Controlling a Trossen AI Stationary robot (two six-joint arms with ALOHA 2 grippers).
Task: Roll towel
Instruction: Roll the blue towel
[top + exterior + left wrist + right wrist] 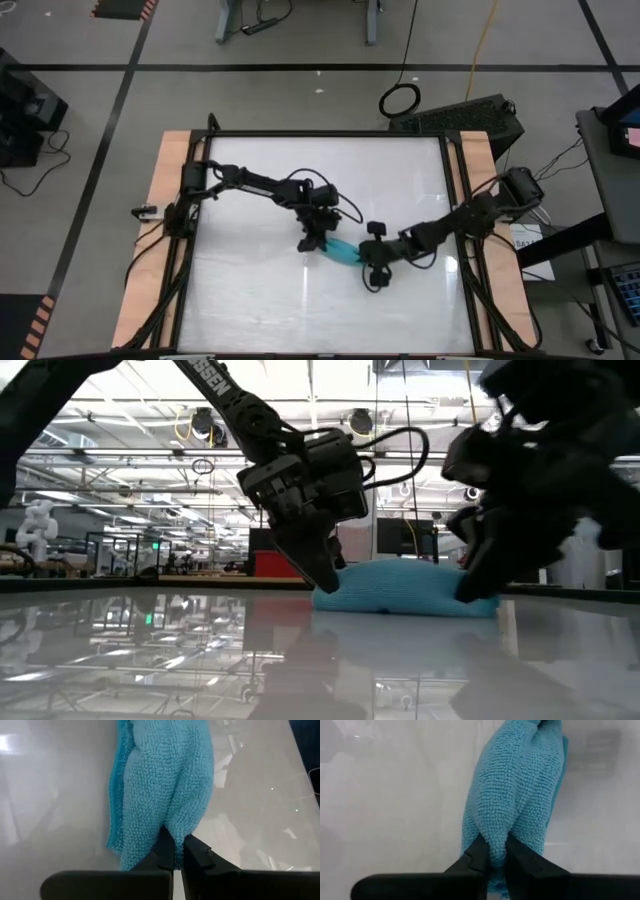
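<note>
The left gripper's fingers (172, 857) pinch one end of the small, nubbly turquoise-blue terry towel (343, 251); the right gripper's fingers (495, 857) clamp the opposite end at four o'clock from them. The towel lies bunched into a soft ridge near the middle of the glossy white worktop (260, 300); only the low view shows its humped profile (405, 588).

The towel (405, 588) lies bunched in a low mound on the glossy white table (150, 660), which mirrors it faintly. The left gripper (322, 575) comes down at a slant onto the towel's left end, its tip touching the cloth. The right gripper (478, 582), large and dark, presses against the right end.
</note>
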